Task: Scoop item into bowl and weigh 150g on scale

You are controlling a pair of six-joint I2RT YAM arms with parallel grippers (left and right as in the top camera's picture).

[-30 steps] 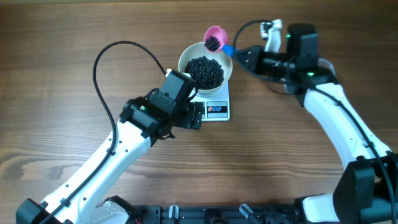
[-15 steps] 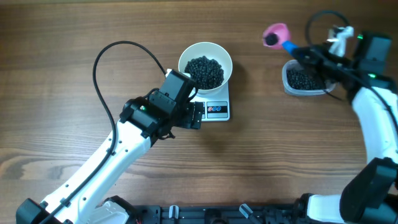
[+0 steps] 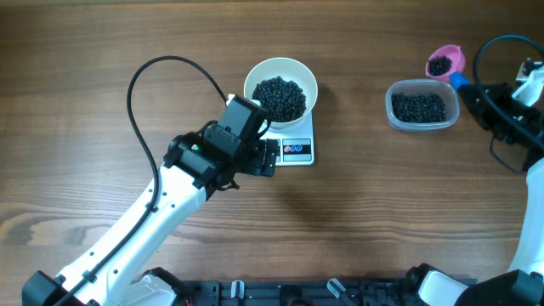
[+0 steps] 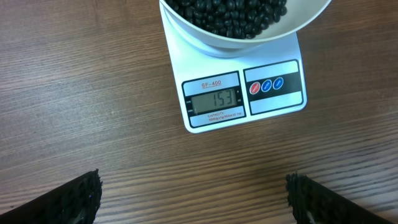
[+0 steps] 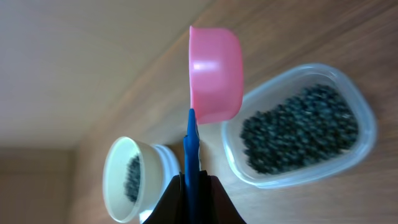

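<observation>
Gripping a pink scoop (image 3: pixel 444 62) near the clear tub (image 3: pixel 421 106), the right pincer (image 5: pixel 191 186) is clamped tight; the left pincer (image 4: pixel 194 202) gapes wide beside the scale (image 3: pixel 296 150), which carries the white bowl (image 3: pixel 310 81) of beans (image 3: pixel 280 98).

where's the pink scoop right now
In the overhead view the pink scoop is far right, held by the right gripper just up-right of the clear tub, well away from the white bowl.

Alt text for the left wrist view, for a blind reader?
A white scale on a wood table reads 153, with a white bowl of black beans on it. The left gripper is open, fingertips at the bottom corners.
</observation>
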